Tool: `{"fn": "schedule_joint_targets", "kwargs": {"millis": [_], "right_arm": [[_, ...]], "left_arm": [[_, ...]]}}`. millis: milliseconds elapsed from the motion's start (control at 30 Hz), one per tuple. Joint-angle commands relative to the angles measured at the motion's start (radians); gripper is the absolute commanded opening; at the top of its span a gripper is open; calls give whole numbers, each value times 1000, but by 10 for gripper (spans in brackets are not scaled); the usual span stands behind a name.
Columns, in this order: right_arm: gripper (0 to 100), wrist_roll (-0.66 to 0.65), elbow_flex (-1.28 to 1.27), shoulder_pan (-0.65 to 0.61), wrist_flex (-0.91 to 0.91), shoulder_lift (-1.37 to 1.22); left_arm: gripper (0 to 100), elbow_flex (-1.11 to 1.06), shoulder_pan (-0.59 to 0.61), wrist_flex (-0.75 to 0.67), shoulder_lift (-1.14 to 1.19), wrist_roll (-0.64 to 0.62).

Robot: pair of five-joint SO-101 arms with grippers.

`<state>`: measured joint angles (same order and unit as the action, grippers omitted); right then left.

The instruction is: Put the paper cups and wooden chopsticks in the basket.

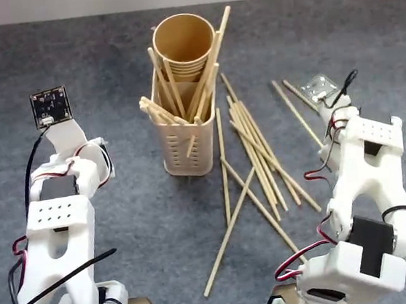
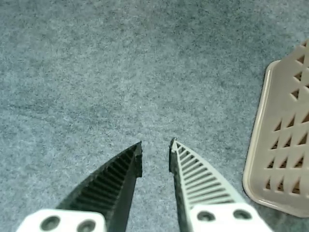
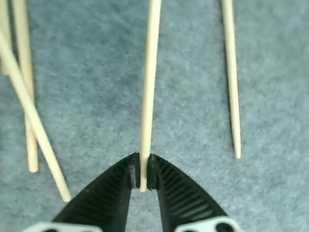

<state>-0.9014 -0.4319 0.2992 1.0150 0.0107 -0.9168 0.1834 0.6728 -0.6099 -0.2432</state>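
A tall beige basket (image 1: pixel 187 150) stands mid-table, holding stacked paper cups (image 1: pixel 183 44) and several wooden chopsticks. More chopsticks (image 1: pixel 259 160) lie scattered on the grey mat to its right. In the right wrist view my right gripper (image 3: pixel 141 164) is shut on the near end of one chopstick (image 3: pixel 148 77), which lies on the mat pointing away; another chopstick (image 3: pixel 231 77) lies beside it. My left gripper (image 2: pixel 155 150) hangs over bare mat left of the basket (image 2: pixel 280 145), slightly open with nothing between its fingers.
The left arm (image 1: pixel 59 212) stands at the table's left and the right arm (image 1: pixel 364 178) at its right, over the outermost chopsticks (image 1: pixel 295 112). The grey mat left of the basket is bare.
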Motion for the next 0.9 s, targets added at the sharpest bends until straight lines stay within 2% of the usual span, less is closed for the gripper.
{"fn": "schedule_joint_targets", "kwargs": {"millis": [0,133,200,367,500,633,867], "right_arm": [[57,-81,5,12,-7,54],[211,-95,12,45,-7,54],[254,-95,15,58,-10,54],[255,-95,71,65,-13,54],[255,-87,96,10,-87,-4],[255,-35,196,-22,-140,-143],[255,-26,455,-24,-93,-460]], "left_arm": [[108,4,-16,-12,-15,-5],[108,4,-16,-12,-15,-5],[108,4,-16,-12,-15,-5],[108,4,-16,-12,-15,-5],[108,4,-16,-12,-15,-5],[108,4,-16,-12,-15,-5],[108,4,-16,-14,-15,-5]]}}
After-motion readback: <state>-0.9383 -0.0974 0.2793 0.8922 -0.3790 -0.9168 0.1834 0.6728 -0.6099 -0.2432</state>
